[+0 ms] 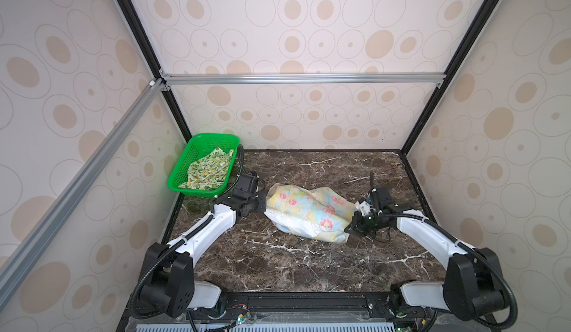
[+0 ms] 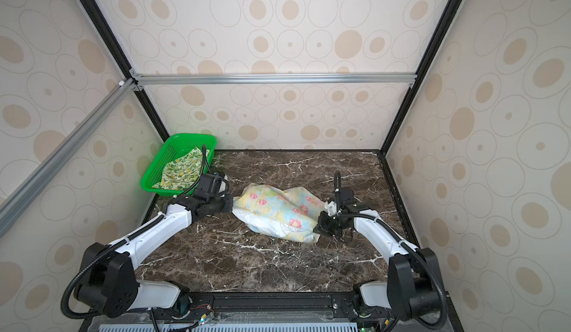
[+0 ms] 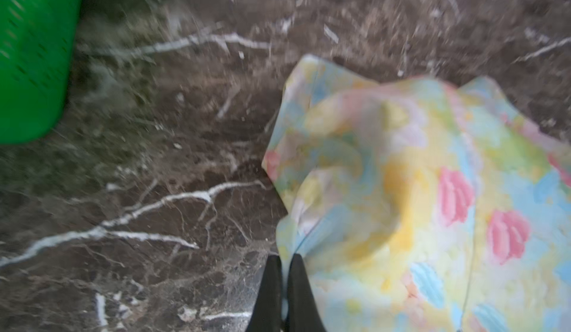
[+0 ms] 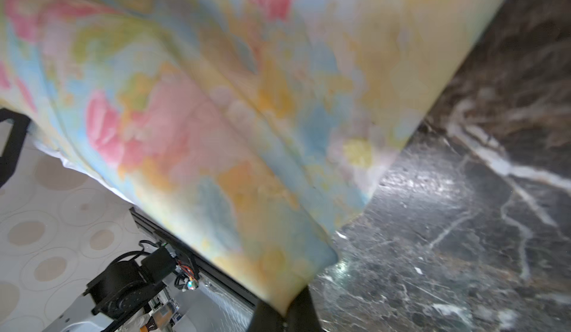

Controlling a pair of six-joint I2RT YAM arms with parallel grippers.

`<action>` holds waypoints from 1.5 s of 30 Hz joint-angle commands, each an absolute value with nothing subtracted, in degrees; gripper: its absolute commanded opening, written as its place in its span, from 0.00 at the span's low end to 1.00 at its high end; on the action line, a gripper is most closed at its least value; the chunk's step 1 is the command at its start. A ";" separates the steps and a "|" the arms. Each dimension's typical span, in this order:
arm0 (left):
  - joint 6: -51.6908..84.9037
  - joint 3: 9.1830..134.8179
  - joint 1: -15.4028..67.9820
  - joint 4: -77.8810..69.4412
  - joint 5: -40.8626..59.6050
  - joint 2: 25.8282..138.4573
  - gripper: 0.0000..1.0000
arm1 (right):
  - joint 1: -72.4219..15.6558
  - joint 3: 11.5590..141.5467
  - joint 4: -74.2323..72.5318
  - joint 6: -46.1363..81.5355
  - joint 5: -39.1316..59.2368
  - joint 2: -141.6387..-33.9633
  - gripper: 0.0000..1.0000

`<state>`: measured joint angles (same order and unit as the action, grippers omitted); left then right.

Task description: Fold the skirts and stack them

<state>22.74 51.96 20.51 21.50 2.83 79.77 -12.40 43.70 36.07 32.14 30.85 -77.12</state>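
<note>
The arms [image 1: 213, 222] are extended from the lower corners, with left gripper [image 1: 264, 204] and right gripper [image 1: 348, 229] clamped on opposite ends of the flowered skirt [image 1: 309, 213] at mid-frame. The lemon skirt [image 1: 210, 171] is seen in the basket [image 1: 213, 136], centre left.

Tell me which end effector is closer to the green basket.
Left. The left end effector is a short way from the green basket, pinching the flowered skirt; the right end effector grips that skirt's opposite end, farther across the table.
</note>
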 commanded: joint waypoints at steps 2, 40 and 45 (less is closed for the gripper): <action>25.23 48.23 19.54 16.27 7.23 81.77 0.35 | -11.69 40.76 31.83 34.00 26.00 -79.06 0.13; 30.74 38.06 19.51 12.06 8.74 80.13 0.68 | -40.07 39.72 30.09 32.15 -23.75 -77.31 0.36; 31.33 37.30 19.52 11.82 8.44 79.31 0.68 | -40.16 39.51 27.67 32.02 -26.30 -77.72 0.28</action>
<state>30.28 37.60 19.97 12.43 9.52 80.55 -39.81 40.29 29.91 31.03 -22.46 -77.67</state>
